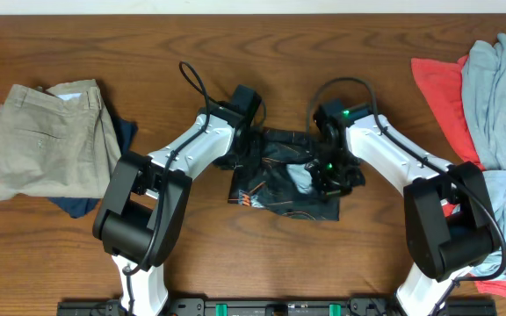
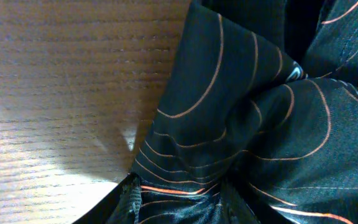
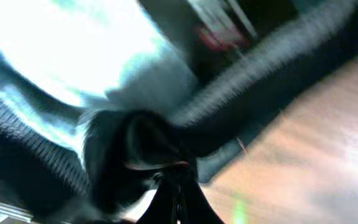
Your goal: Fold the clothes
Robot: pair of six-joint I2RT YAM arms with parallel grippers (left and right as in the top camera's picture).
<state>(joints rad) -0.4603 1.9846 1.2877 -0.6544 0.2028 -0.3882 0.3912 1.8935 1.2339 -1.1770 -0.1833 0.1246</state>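
The black jersey (image 1: 275, 180) lies crumpled, not flat, in the middle of the wooden tabletop (image 1: 262, 44), between the two arms. The left pincer (image 1: 240, 140) is at the jersey's upper left edge. Its wrist camera sees only folds of black cloth with thin orange lines rising beside bare wood; its jaws stand partly apart, but I cannot tell whether they hold any cloth. The right pincer (image 3: 174, 202) sits over the jersey's right side, its jaws pressed together. Dark cloth bunches right at its tips (the view is too blurred to say whether any is caught). Well to the left, folded khaki trousers (image 1: 42, 140) lie on a navy garment (image 1: 123, 132). At the right edge a pale blue garment (image 1: 499, 88) lies over a red garment (image 1: 437, 83).
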